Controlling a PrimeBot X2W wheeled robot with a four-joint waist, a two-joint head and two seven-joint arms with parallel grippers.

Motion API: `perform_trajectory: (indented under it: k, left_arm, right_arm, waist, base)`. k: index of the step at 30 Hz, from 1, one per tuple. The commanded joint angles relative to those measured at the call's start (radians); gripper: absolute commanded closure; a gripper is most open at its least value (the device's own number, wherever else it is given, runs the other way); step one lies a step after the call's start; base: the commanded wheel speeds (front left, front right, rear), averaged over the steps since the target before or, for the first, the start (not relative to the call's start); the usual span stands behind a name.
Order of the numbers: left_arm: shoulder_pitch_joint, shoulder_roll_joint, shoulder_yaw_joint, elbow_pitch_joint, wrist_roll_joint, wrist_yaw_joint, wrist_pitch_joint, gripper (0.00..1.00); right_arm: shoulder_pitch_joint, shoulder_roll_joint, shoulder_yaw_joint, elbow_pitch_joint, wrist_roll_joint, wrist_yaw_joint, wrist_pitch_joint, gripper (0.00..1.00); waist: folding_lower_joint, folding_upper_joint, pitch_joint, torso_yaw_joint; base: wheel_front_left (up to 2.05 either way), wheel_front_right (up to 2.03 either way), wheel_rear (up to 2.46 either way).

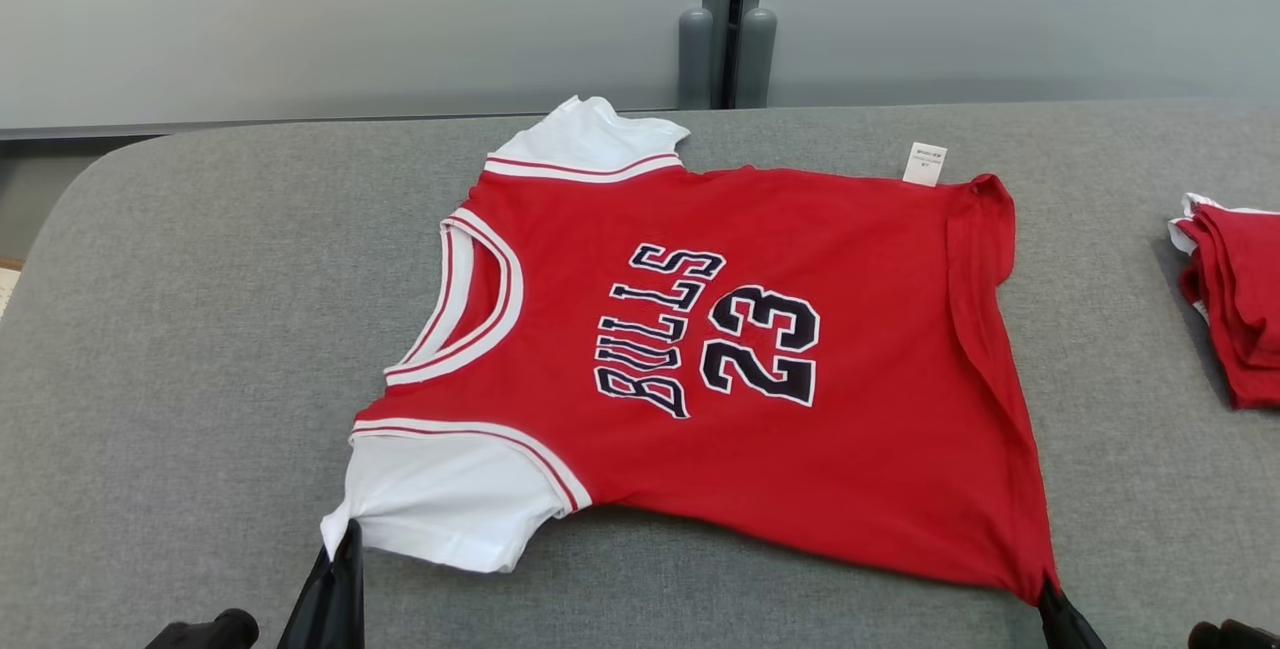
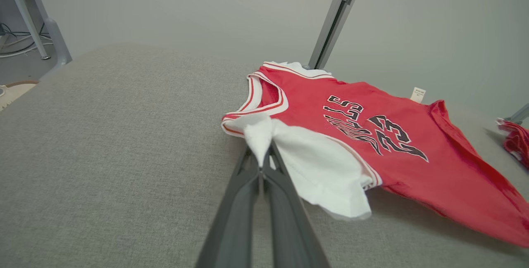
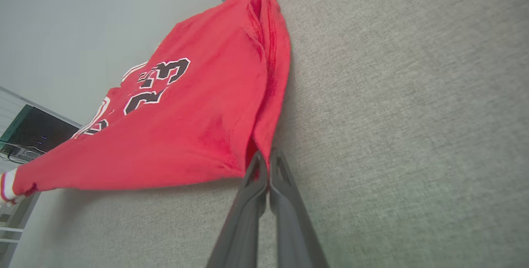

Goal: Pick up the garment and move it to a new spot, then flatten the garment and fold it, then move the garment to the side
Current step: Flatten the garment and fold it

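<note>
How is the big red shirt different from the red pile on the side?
The shirt lies spread open; the pile sits folded at the right edge. The shirt is pinched by the left end effector and right end effector; the pile is untouched. Both are red with white.

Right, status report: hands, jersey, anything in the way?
Left hand shut on jersey sleeve; right hand shut on hem corner. Near edge lifted. Red garment stack apart, right.
</note>
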Motion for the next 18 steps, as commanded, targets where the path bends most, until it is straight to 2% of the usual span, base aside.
perform_trajectory:
  k: [1, 6, 9, 18]
  left_arm:
    - [0.000, 0.005, 0.002, -0.012, 0.005, 0.010, 0.011, 1.00]
    - [-0.055, 0.001, -0.003, 0.007, -0.010, 0.004, 0.028, 1.00]
    - [-0.115, 0.000, 0.002, 0.043, -0.026, -0.009, 0.022, 1.00]
    - [-0.382, 0.006, 0.034, 0.266, -0.101, -0.087, -0.003, 1.00]
  right_arm:
    - [0.013, 0.014, -0.016, -0.023, -0.019, 0.000, 0.026, 1.00]
    - [0.015, 0.058, -0.054, -0.076, -0.038, 0.000, 0.089, 1.00]
    - [-0.008, 0.087, -0.076, -0.107, -0.002, 0.000, 0.136, 1.00]
    - [-0.163, 0.096, -0.121, -0.126, 0.063, 0.000, 0.195, 1.00]
  waist:
    - [0.0000, 0.0000, 0.003, -0.008]
    - [0.0000, 0.0000, 0.023, -0.025]
    - [0.0000, 0.0000, 0.048, -0.039]
    - [0.0000, 0.0000, 0.142, -0.086]
  base:
    - [0.00, 0.00, 0.00]
    - [0.00, 0.00, 0.00]
    - [0.00, 0.00, 0.00]
    - [0.00, 0.00, 0.00]
